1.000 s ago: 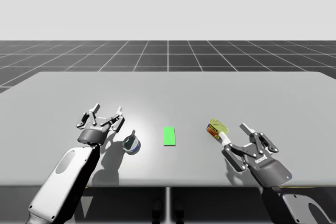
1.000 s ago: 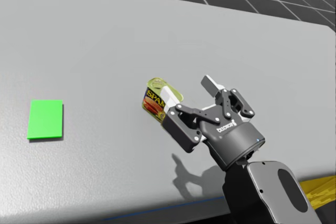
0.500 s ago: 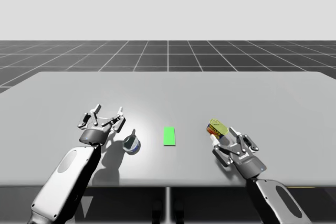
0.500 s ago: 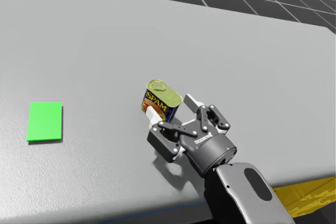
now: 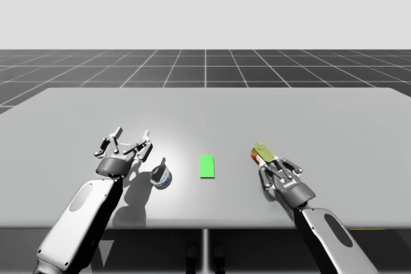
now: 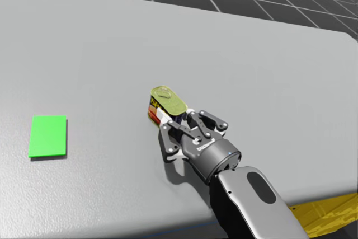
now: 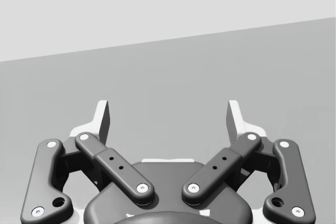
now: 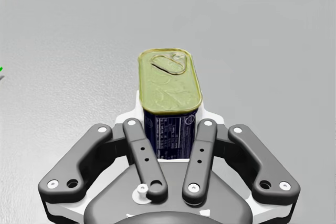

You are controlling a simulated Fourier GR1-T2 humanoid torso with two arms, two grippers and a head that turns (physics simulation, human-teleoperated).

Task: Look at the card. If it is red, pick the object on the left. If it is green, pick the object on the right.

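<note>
Grey surface (image 5: 308,113) with the green card (image 5: 206,165) lying flat on it, between the two sets of jaws and apart from both. Right arm (image 5: 327,229) comes in low; right jaws are clamped on the yellow oblong can (image 8: 169,85), one finger against each long side, lid facing up. Left jaws stand wide apart above the surface, with the blue round can (image 5: 161,176) just beside them, on their card side.

In the right wrist view my right gripper (image 8: 170,116) hides only the lower edges and base of the can (image 8: 169,85), and the picture's edge cuts the green card (image 8: 1,69) to a sliver (barely a corner). In the high view the little round pot (image 5: 161,176) is too small to identify.
</note>
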